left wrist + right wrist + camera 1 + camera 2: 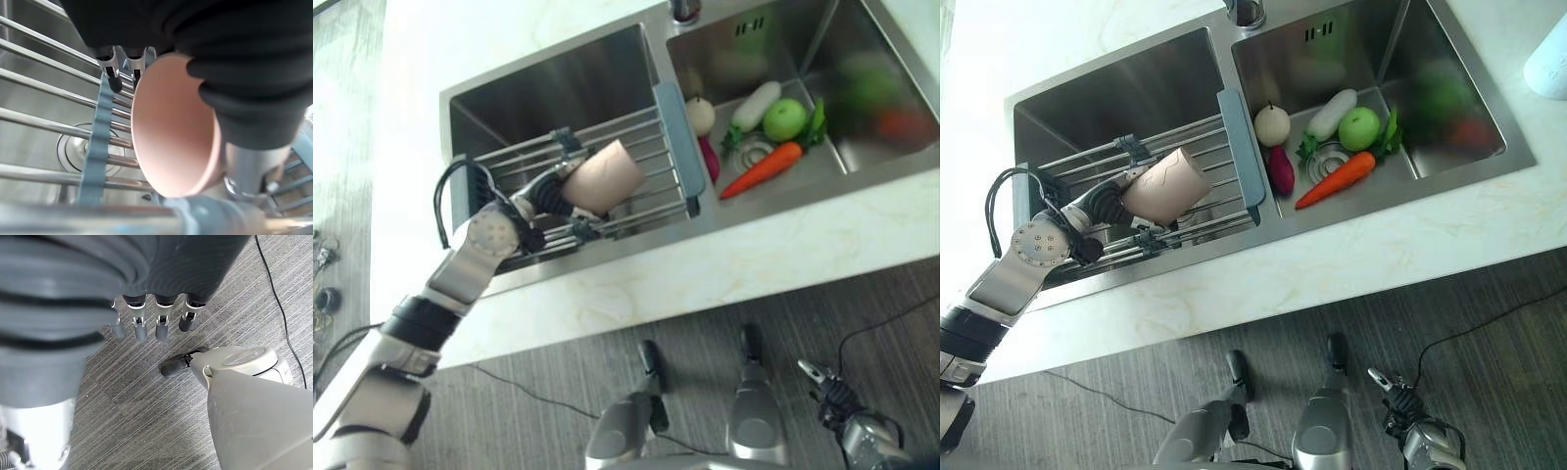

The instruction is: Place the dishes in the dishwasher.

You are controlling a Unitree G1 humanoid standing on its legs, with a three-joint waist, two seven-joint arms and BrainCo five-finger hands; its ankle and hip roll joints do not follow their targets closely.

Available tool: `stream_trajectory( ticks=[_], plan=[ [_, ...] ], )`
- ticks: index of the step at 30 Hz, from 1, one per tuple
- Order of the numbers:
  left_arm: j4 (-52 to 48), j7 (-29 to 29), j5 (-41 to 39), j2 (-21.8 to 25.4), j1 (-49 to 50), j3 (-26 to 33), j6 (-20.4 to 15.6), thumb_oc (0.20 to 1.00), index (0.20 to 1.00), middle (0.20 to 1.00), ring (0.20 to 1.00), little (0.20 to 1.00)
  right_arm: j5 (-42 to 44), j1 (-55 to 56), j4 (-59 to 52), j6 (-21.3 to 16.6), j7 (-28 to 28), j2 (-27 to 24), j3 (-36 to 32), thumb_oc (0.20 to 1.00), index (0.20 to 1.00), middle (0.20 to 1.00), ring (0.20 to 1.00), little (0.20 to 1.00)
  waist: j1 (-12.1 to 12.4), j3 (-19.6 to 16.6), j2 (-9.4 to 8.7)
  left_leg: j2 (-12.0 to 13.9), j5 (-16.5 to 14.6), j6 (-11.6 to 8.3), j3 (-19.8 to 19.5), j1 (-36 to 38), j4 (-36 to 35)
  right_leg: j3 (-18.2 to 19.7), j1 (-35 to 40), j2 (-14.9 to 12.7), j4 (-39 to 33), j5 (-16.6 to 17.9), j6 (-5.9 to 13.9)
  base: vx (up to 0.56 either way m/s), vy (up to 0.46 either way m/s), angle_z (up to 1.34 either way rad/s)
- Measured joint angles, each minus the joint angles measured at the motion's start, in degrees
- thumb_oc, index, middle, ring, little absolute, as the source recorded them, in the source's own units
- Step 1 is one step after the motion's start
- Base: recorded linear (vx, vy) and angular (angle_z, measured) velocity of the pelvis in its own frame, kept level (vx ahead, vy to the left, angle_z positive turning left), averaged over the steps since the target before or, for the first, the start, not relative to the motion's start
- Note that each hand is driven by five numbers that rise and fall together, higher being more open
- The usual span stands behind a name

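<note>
1. The left hand (1102, 204) has its fingers (111, 73) spread round the pale pink plastic cup (1165, 186), just starting to close.
2. The cup lies on its side over the steel wire drying rack (1205, 132) in the left basin of the steel double sink (1067, 93). Its long axis runs along the rack bars, with the open mouth towards the wrist.
3. The right hand (156, 316) hangs well apart by the floor, fingers relaxed, so the left arm is nearer.

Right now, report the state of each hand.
Left hand: open round the pink cup, starting to close, over the sink rack.
Right hand: open, holding nothing, hanging low over the floor.
</note>
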Motion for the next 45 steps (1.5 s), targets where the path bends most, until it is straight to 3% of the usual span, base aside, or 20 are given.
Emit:
stream_trajectory(
  ticks=[1,3,5,6,16,20,27,32,36,38,39,45],
  plan=[
    [0.0,-0.9,0.1,0.2,0.0,0.3,0.0,0.523,0.523,0.523,0.523,0.523,0.0,0.0,0.1,0.0,0.1,0.0,0.0,1.000,1.000,1.000,1.000,1.000,0.0,0.0,0.23,0.0,0.0,0.00,0.0,0.0,0.0,0.0,0.0,0.0,0.0,0.0,0.00,0.00,0.000,0.00],
    [-0.2,-2.2,1.6,0.7,-0.1,0.5,0.1,0.555,0.555,0.555,0.555,0.555,0.0,0.0,0.0,0.0,0.3,0.0,0.0,1.000,1.000,1.000,1.000,1.000,-0.1,0.0,0.31,0.0,0.0,0.00,0.0,-0.1,0.0,0.0,-0.1,0.0,0.0,0.0,-0.01,0.00,0.000,0.00],
    [-0.5,-2.5,2.1,0.9,-0.2,0.6,0.6,0.429,0.429,0.429,0.429,0.429,0.0,0.0,-0.1,0.0,0.3,0.0,0.1,1.000,1.000,1.000,1.000,1.000,-0.1,0.0,0.30,0.0,0.0,0.00,0.0,-0.1,0.0,0.0,-0.1,0.0,0.0,0.0,-0.01,0.00,0.000,0.00],
    [-0.5,-2.5,2.1,0.9,-0.2,0.6,0.8,0.200,0.200,0.200,0.200,0.200,0.0,0.0,-0.1,-0.1,0.4,0.0,0.1,1.000,1.000,1.000,1.000,1.000,-0.1,0.0,0.30,0.0,0.0,0.00,0.0,-0.1,0.0,0.0,-0.1,0.0,0.0,0.0,-0.01,0.00,0.000,0.00],
    [-0.4,-1.3,2.3,0.8,-0.4,0.8,1.1,0.200,0.200,0.200,0.200,0.200,0.1,-0.1,-0.6,-0.2,0.5,0.0,0.2,1.000,1.000,1.000,1.000,1.000,-0.2,0.1,0.22,0.0,0.1,0.18,-0.1,-0.8,0.0,0.1,-0.9,0.1,0.2,0.1,-0.02,0.00,0.000,0.00],
    [-0.4,2.3,2.3,-0.9,0.6,0.9,0.5,0.200,0.200,0.200,0.200,0.200,0.1,-0.4,-0.6,-0.9,-0.2,0.1,0.2,1.000,1.000,1.000,1.000,1.000,-0.1,0.1,0.18,0.0,0.2,0.27,-0.1,-0.8,0.0,0.0,-0.9,0.1,0.5,0.1,-0.03,0.00,0.000,0.00],
    [2.0,16.2,9.5,-2.6,4.1,1.1,-6.7,0.200,0.200,0.200,0.200,0.200,0.1,-0.4,-0.6,-1.0,-0.5,1.7,0.3,1.000,1.000,1.000,1.000,1.000,-0.1,-0.1,-1.10,0.3,0.4,0.36,-0.2,-0.3,0.0,-0.2,-0.5,0.3,0.8,0.1,-0.06,0.00,-0.044,0.01],
    [6.9,33.6,16.5,-9.6,9.4,7.2,-10.3,0.200,0.200,0.200,0.200,0.200,0.0,-0.2,-1.1,-2.2,-1.5,7.2,2.5,1.000,1.000,1.000,1.000,1.000,-0.2,-1.4,-4.31,0.9,0.3,0.34,-0.5,1.4,0.0,-0.6,1.8,0.9,0.1,0.1,-0.33,0.02,-0.064,0.02],
    [6.8,42.3,20.9,-10.9,10.9,7.8,-13.1,0.200,0.200,0.200,0.200,0.200,0.0,-0.1,-1.1,-2.6,-2.6,9.2,3.0,1.000,1.000,1.000,1.000,1.000,-0.3,-3.3,-6.28,1.1,0.3,0.32,-1.1,2.4,0.0,-1.4,3.3,1.1,0.0,-0.1,-0.63,0.03,-0.009,0.08],
    [6.6,46.3,22.7,-12.1,14.1,8.8,-14.5,0.200,0.200,0.200,0.200,0.200,-0.1,2.2,-1.1,-2.5,-3.2,9.6,2.9,1.000,1.000,1.000,1.000,1.000,0.1,-5.9,-6.20,1.2,0.0,-0.01,-1.5,4.4,0.0,-1.8,5.4,1.1,-0.1,-0.7,-0.83,0.07,0.001,0.10],
    [6.3,46.9,23.4,-13.0,18.1,8.3,-15.4,0.200,0.200,0.200,0.200,0.200,-0.7,4.0,-0.8,-2.4,-3.2,9.7,2.5,1.000,1.000,1.000,1.000,1.000,0.4,-8.7,-5.48,1.2,-0.1,-0.07,-1.6,4.5,0.0,-1.9,5.6,1.1,-0.1,-0.8,-0.80,0.10,0.009,0.02],
    [3.8,50.4,24.8,-16.0,27.9,8.5,-16.6,0.200,0.200,0.200,0.200,0.200,-3.5,11.8,4.5,-1.9,-4.4,10.5,1.7,1.000,1.000,1.000,1.000,1.000,2.9,-16.1,-5.21,1.3,-1.7,0.07,-1.6,7.9,-0.1,-2.1,9.0,0.9,-0.1,-1.8,-0.98,0.07,-0.010,0.01]
  ],
)
